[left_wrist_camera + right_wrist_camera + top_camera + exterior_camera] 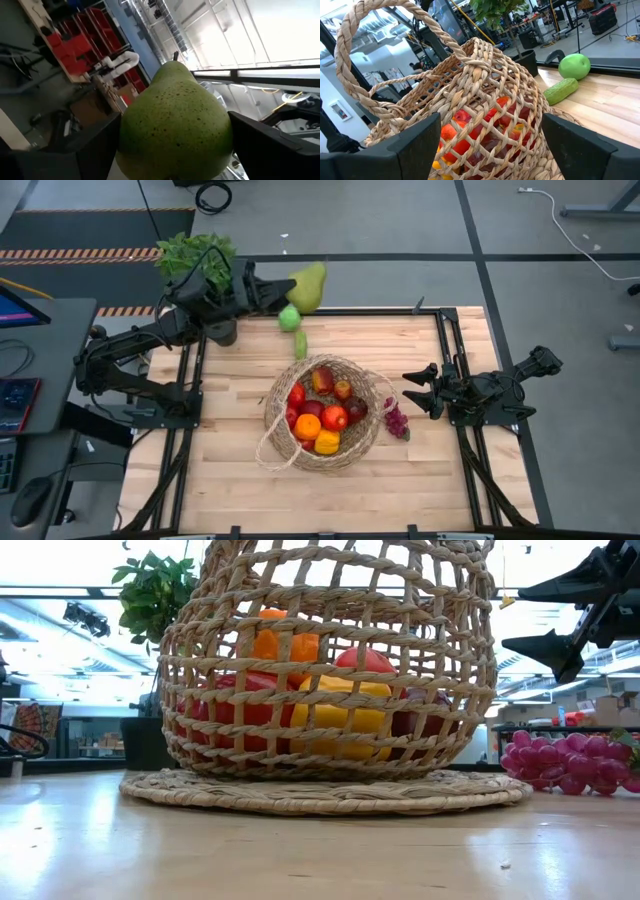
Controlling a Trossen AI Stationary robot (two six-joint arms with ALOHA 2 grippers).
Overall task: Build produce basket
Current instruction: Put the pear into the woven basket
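Observation:
My left gripper (pixel 278 292) is shut on a green pear (pixel 308 285), raised over the table's far edge beside the potted plant (pixel 195 255). The basket (pixel 322 412), a tan woven bowl with a loop handle (pixel 375 30), stands mid-table on its flat base (pixel 330 790). It holds red, orange and yellow produce (pixel 320 418). A green apple (pixel 289 318) and a cucumber (pixel 300 343) lie on the wood beyond it. Purple grapes (pixel 397 420) lie at its right. My right gripper (pixel 418 390) stands open just right of the basket, touching nothing. My left gripper pinches the pear's wide lower body (pixel 131 135) between its two fingers (pixel 90 150), one on each side. The fingers come from the table's left, roughly level and slightly raised. The pear's narrow stem end (pixel 175 67) points away from the gripper, and the fruit is clear of the table.
The plant's dark pot (pixel 145 740) stands at the far left corner. Black frame rails (pixel 445 340) run along the table's sides. Bare wood (pixel 230 480) lies near the front edge and left of the basket.

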